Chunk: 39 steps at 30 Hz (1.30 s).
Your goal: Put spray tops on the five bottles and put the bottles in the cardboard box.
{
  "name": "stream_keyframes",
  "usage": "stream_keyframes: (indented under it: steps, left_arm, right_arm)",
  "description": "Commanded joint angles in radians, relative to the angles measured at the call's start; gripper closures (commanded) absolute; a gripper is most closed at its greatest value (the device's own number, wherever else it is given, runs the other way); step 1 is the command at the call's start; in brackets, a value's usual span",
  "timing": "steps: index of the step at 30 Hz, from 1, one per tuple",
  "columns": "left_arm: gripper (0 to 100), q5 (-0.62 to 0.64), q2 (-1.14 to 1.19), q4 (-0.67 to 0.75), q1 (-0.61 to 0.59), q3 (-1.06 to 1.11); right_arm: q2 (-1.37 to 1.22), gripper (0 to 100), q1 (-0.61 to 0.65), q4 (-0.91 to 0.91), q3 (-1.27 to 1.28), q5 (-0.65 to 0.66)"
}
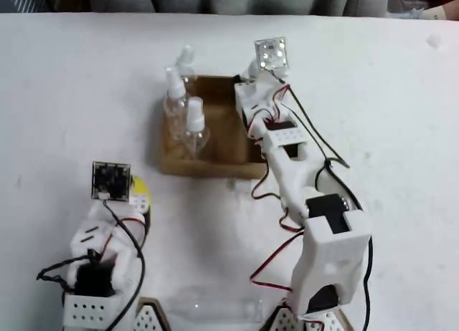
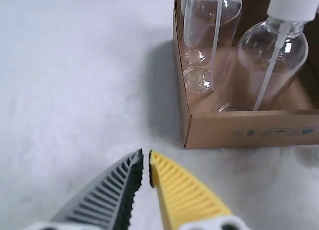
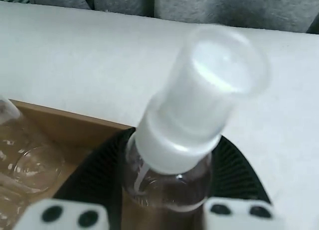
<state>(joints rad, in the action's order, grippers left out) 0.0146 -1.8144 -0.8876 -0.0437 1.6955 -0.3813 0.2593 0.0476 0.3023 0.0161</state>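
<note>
R gripper (image 3: 172, 172): jaws pinching held bottle (image 3: 164, 190) at the shoulder, just under its spray top (image 3: 199, 100), above the box (image 1: 215, 168) at its far right corner.
L gripper (image 2: 145, 166): fingers pressed together, nothing held, over table (image 1: 64, 80) near the box's front left.
Three bottles (image 1: 188, 127), tops on, upright in box, left side.
Loose bottle (image 1: 215, 306) lies on table btwn arm bases; top appears absent.
Assessment: clear thin plastic, empty, so light. Smooth, prob. slippery; walls likely give under a hard squeeze. Best hold: neck/shoulder, moderate force.
</note>
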Motion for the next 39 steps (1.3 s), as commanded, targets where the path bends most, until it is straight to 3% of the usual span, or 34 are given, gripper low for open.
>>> stream_keyframes:
  steps: [1,14,21,39]
  left_arm:
    - [98,-0.011,-0.013,0.029,-0.012,-0.002]
    - [98,-0.011,-0.013,0.031,-0.036,-0.002]
    - [98,-0.011,-0.013,0.031,-0.036,-0.002]
    - [98,-0.011,-0.013,0.031,-0.038,-0.002]
  right_arm:
    - [-0.001,81.0,0.008,-0.024,0.020,0.011]
    - [-0.001,79.6,0.010,-0.024,0.021,0.006]
    - [-0.001,64.5,0.012,-0.019,0.048,0.011]
    - [0.027,63.7,0.016,-0.024,0.046,0.012]
